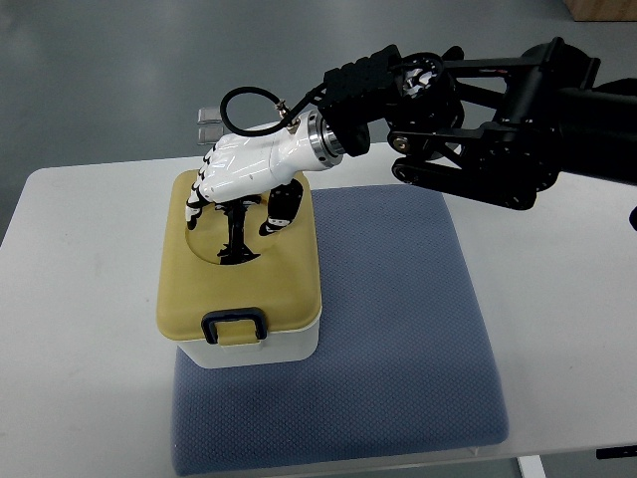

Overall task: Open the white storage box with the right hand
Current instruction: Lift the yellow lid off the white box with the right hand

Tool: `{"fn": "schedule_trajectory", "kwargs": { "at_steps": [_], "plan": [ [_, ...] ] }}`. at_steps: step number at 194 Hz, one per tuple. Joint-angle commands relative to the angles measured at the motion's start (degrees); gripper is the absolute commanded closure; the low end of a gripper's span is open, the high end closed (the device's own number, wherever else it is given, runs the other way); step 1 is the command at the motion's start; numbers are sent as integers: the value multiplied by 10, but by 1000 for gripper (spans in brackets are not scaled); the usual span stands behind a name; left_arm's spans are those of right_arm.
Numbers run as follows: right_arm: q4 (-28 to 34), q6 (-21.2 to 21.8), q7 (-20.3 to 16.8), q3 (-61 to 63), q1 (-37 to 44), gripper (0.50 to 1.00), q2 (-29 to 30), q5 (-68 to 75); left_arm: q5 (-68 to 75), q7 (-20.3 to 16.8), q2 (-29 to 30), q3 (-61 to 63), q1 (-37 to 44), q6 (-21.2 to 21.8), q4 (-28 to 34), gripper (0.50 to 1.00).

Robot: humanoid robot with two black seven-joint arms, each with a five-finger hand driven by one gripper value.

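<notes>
Right hand, reaching in from the upper right, grips the recessed top of the yellow lid on the white storage box left of centre, seemingly to lift it.

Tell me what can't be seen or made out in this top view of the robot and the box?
- Inside of the storage box: hidden by its closed yellow lid.
- Exactly where the right hand grips the lid: its own palm hides the contact.
- Far edge of the lid: covered by that hand.
- Left arm: not in view.
- Right arm: cut off by the right edge.
- Small clear object behind the hand: too small to identify.
</notes>
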Motion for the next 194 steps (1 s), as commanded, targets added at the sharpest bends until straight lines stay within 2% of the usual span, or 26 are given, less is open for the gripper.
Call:
{"fn": "schedule_trajectory", "kwargs": {
  "at_steps": [1,32,62,84,106,158,194],
  "plan": [
    [-1,0,0,0,-1,856,1,-3,0,0,0,0,0,0,0,500],
    [-1,0,0,0,-1,946,1,-3,0,0,0,0,0,0,0,500],
    [-1,-1,0,2,-3,998,-1,-3,0,0,0,0,0,0,0,500],
    [-1,-12,4,5,-3,1000,0,-1,0,0,0,0,1,0,0,500],
    [0,-30,24,9,-1,1000,0,0,0,0,0,0,0,0,0,500],
    [0,-39,44,28,18,1000,-10,3,0,0,0,0,0,0,0,500],
    [0,-39,52,41,37,1000,-55,5,0,0,0,0,0,0,0,500]
  ]
}}
